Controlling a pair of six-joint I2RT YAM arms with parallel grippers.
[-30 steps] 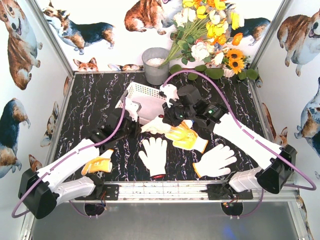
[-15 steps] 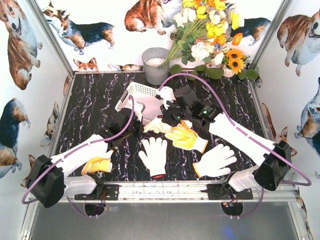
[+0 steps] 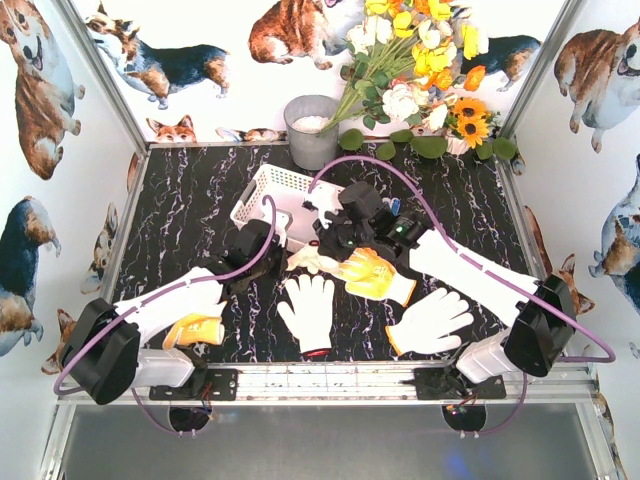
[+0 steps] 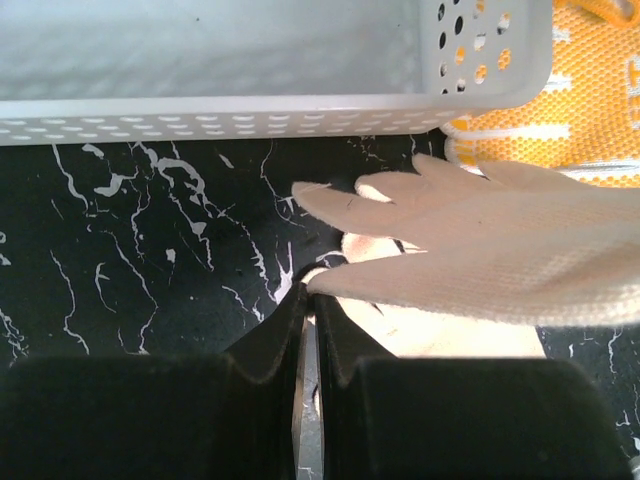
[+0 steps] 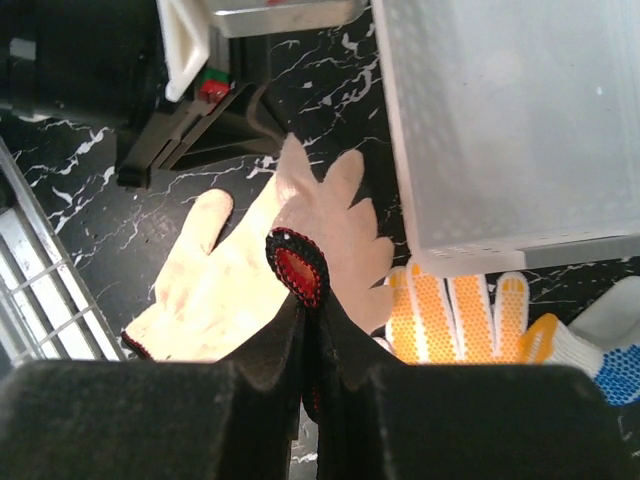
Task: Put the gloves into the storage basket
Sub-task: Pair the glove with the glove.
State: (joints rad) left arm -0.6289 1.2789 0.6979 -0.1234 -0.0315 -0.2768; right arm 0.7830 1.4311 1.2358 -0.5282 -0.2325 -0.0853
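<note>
Right fingers (image 5: 304,303) closed, pinching a red-edged fold of the cream glove (image 5: 230,285). The glove is held up above the black marbled counter (image 5: 90,200), its tips toward the left gripper, just short of the storage basket (image 5: 480,140). Left fingers (image 4: 305,300) pressed fully together, tips touching the same glove's edge; cannot tell whether any fabric is caught. Yellow dotted glove (image 5: 450,320) lies near the cream one at 4 o'clock, just beside the basket's near wall. From overhead, both arm heads crowd the basket's near side. Around the cream glove: white glove (image 3: 308,310) at 6 o'clock, second white glove (image 3: 430,322) at 4, orange-yellow glove (image 3: 195,330) under the left arm at 8. Grey bucket (image 3: 312,130) and flowers (image 3: 420,70) stand beyond the basket at 12. Open counter lies at 9 o'clock of the basket.
</note>
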